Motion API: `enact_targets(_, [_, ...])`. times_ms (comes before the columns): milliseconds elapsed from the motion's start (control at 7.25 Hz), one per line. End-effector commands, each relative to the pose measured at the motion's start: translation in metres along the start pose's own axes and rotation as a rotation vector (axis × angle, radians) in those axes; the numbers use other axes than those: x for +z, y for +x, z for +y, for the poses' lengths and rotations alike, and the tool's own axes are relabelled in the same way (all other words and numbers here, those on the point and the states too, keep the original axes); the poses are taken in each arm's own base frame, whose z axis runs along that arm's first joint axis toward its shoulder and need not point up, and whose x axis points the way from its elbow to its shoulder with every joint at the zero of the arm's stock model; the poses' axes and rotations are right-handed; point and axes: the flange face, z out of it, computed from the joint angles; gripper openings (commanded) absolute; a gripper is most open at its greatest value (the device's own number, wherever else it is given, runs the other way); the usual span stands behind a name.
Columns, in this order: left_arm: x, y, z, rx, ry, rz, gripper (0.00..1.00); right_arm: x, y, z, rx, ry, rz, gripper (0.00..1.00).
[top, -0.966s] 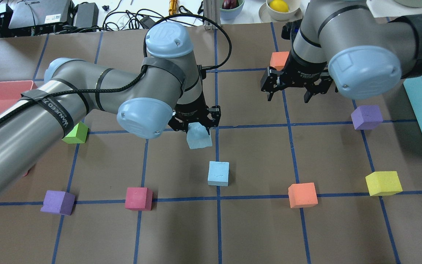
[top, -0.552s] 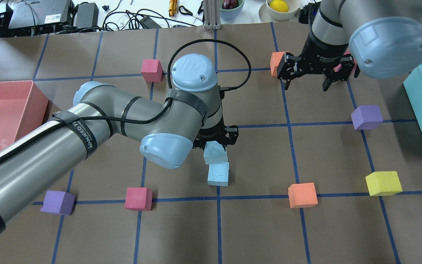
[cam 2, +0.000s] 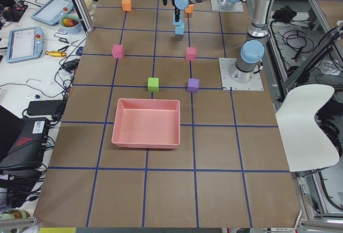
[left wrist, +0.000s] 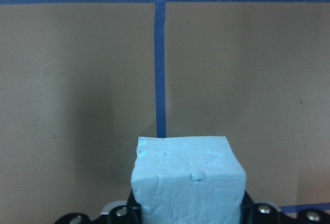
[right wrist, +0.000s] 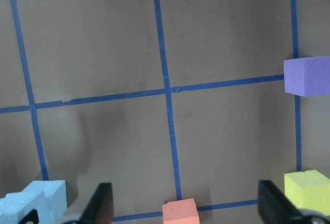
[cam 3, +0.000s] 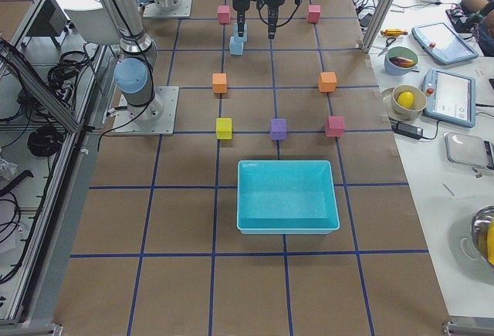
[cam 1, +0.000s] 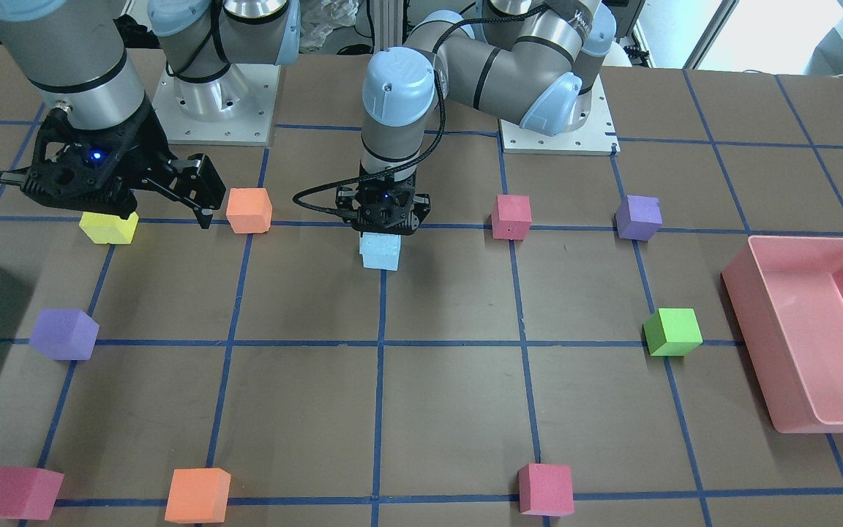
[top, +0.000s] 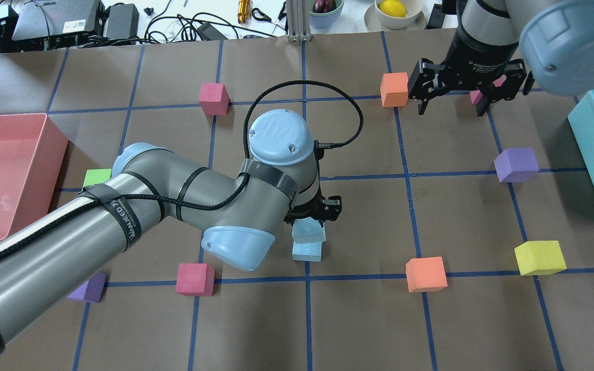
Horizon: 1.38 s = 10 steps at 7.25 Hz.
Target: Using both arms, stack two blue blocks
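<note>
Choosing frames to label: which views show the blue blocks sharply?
Overhead exterior: upper blue block and lower blue block both crisp, no glare. Left wrist: upper block close, pitted texture clear. Side views: both tiny.

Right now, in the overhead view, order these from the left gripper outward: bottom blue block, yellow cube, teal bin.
1. Bottom blue block, directly under the top blue block in the jaws of the left gripper.
2. Yellow cube, well off to the robot's right.
3. Teal bin, farther right still.

blue blocks (top: 308, 251) pitted matt foam, table (top: 482, 319) matt brown paper
</note>
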Motion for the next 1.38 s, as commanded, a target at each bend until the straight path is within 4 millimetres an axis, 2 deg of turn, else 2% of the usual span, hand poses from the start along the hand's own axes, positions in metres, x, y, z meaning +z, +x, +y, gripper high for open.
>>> enact_targets(0, [0.01, -0.002, 0.003, -0.019, -0.019, -0.011, 0.0, -0.005, 0.001, 0.004, 0.0, 0.006, 0.006, 1.0])
enact_targets(414, [0.015, -0.002, 0.003, -0.022, -0.029, -0.015, 0.0, -0.013, 0.001, 0.01, -0.052, 0.019, -0.004, 1.0])
enact_targets(552, [0.02, -0.001, 0.003, -0.039, -0.037, -0.012, 0.77, -0.012, 0.001, 0.015, -0.053, -0.012, -0.006, 1.0])
enact_targets(690, [0.022, 0.0, 0.004, -0.075, -0.046, -0.009, 1.0, -0.01, 0.001, 0.017, -0.055, -0.03, -0.004, 1.0])
enact_targets(828, [0.021, 0.003, 0.006, -0.067, -0.044, -0.008, 1.0, -0.011, 0.001, 0.017, -0.053, -0.031, -0.004, 1.0])
enact_targets(966, [0.002, 0.004, 0.008, -0.058, -0.009, 0.009, 1.0, -0.011, 0.001, 0.017, -0.054, -0.033, -0.001, 1.0])
enact_targets(1241, [-0.061, 0.001, -0.01, -0.023, 0.097, 0.046, 1.0, -0.011, 0.001, 0.019, -0.055, -0.032, -0.003, 1.0])
